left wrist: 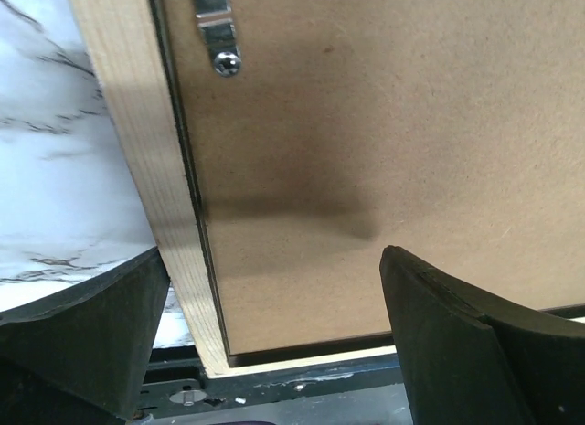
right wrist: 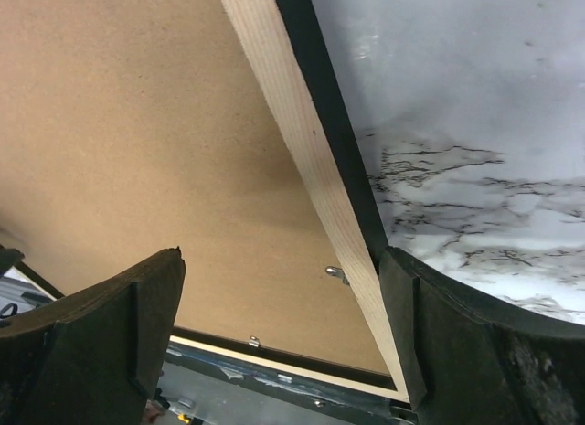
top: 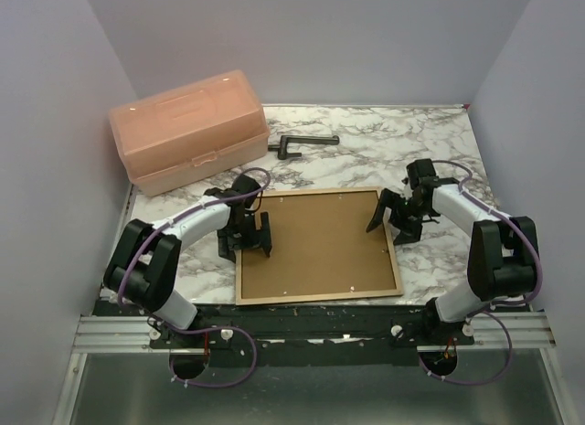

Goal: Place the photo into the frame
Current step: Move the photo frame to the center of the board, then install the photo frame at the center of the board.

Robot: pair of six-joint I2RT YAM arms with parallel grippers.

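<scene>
Marbled table point(top: 430, 142), lilac walls point(top: 55, 96) — left hand point(top: 247, 247) and right hand point(top: 391, 226) gape empty over the frame point(top: 320, 298).

The left hand point(top: 247, 245) has its fingers spread wide, and only the frame point(top: 315, 298) rail runs through the gap between them. The right hand point(top: 390, 226) straddles the opposite rail the same way. Between the two hands the backing board point(top: 315, 242) lies flat and low, with only small metal clips point(left wrist: 218, 32) near its edges, so the space above it is free. Ahead of the left hand and toward its outer side, the pink plastic box point(top: 187, 128) stands tall, close to the left wall point(top: 55, 123). Ahead of both hands, past the frame's far rail, a dark tool point(top: 302, 143) lies flat. Outward of the right hand, bare tabletop point(top: 430, 260) runs to the right wall point(top: 539, 105).
</scene>
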